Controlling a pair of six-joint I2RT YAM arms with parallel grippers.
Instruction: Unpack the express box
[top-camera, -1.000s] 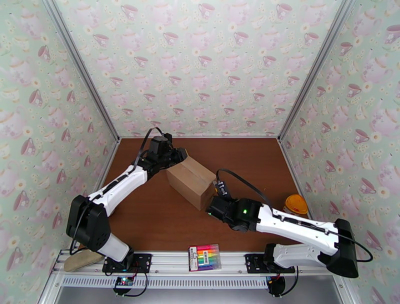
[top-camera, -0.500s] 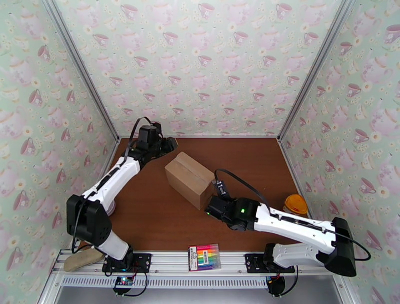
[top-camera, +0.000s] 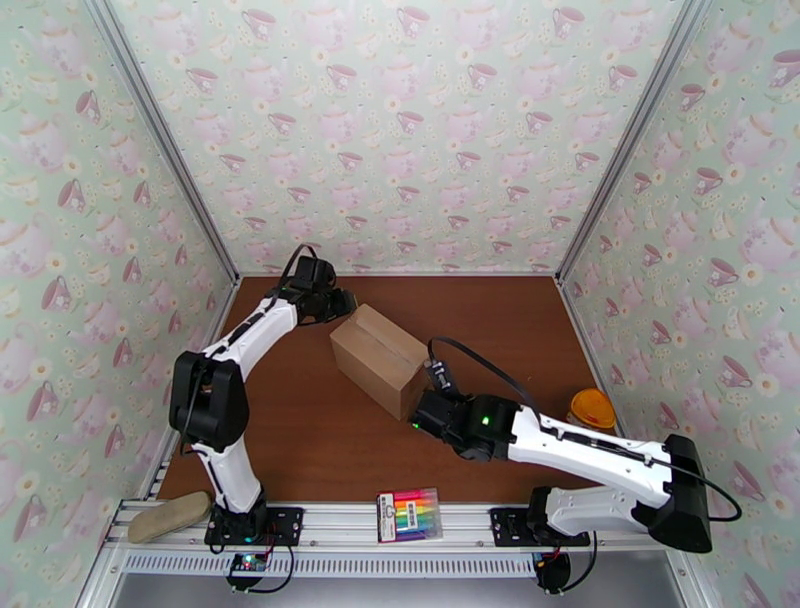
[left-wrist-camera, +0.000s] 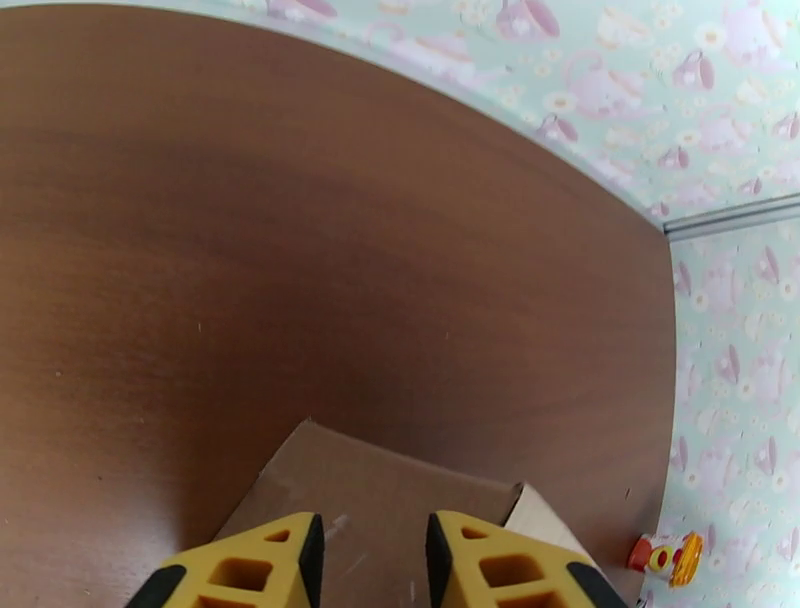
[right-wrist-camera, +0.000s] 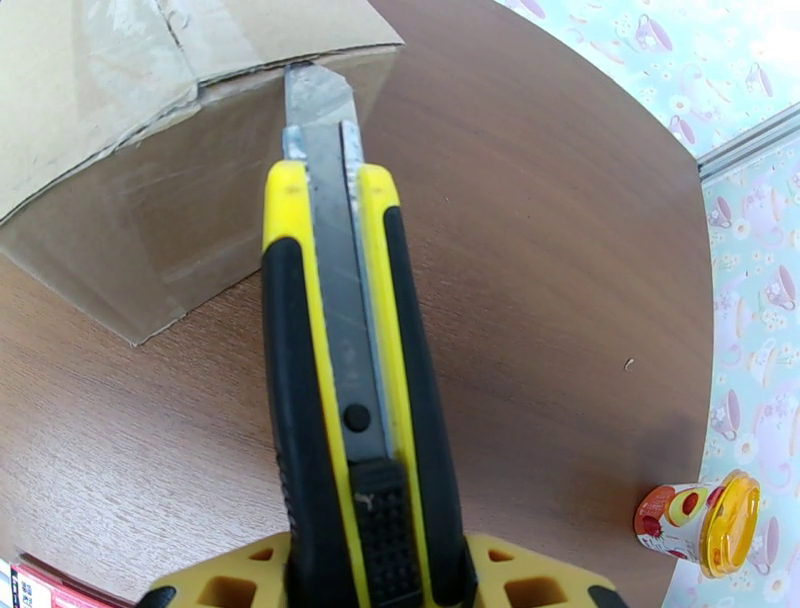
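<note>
The express box (top-camera: 380, 358) is a tan cardboard carton lying askew mid-table, its flaps down. My right gripper (top-camera: 430, 398) sits at the box's near right end, shut on a yellow-and-black utility knife (right-wrist-camera: 340, 330). The knife's bare blade tip (right-wrist-camera: 315, 92) touches the top edge of that end of the box (right-wrist-camera: 110, 130). Over the far left corner of the box (left-wrist-camera: 390, 500) hovers my left gripper (top-camera: 337, 303). In the left wrist view that gripper (left-wrist-camera: 375, 545) stands open by a narrow gap, with nothing between its yellow fingers (left-wrist-camera: 260, 565).
A pack of rainbow markers (top-camera: 410, 514) lies on the front rail. A small cup with a yellow lid (top-camera: 592, 410) stands by the right wall. A tan oblong object (top-camera: 168, 515) rests at the front left corner. Patterned walls close in three sides.
My left gripper came off the box's far corner, drew back toward the rear left, then settled just above that corner; its arm now stands more upright. The right arm and knife barely moved.
</note>
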